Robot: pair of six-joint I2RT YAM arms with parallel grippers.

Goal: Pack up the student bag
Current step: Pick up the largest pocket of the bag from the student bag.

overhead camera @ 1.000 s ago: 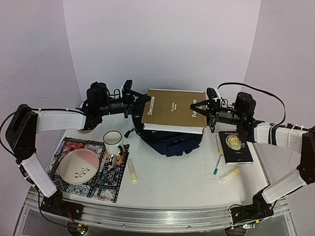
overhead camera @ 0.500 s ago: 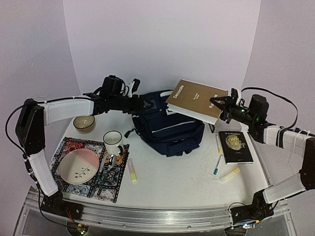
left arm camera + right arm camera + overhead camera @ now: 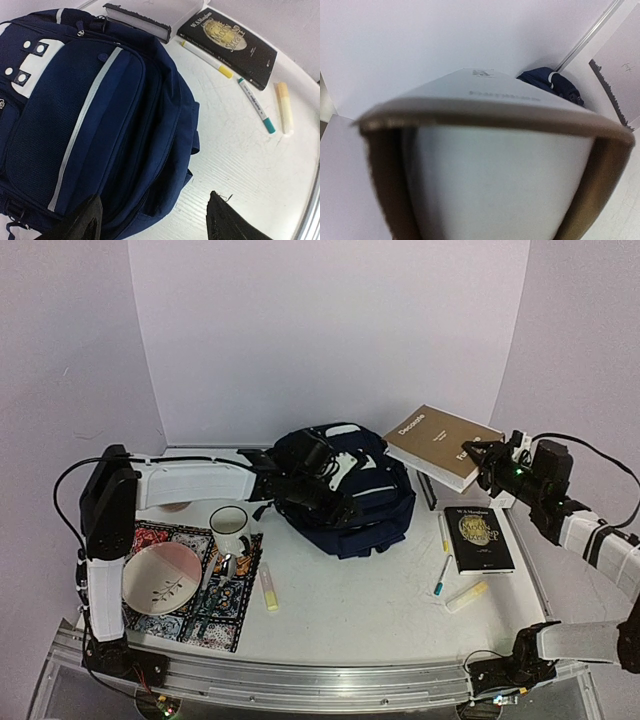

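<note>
Currently right fingers (image 3: 487,453) pinch one brown book (image 3: 440,440); left fingers (image 3: 80,222) spread above one student bag (image 3: 380,502).

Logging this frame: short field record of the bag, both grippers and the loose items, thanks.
bag: student bag lying on the table, centre
left gripper: open, empty, over the bag
right gripper: shut on brown book, right of the bag
loose on table, right side: black book, yellow-tipped pen, teal-tipped pen, highlighter
</note>
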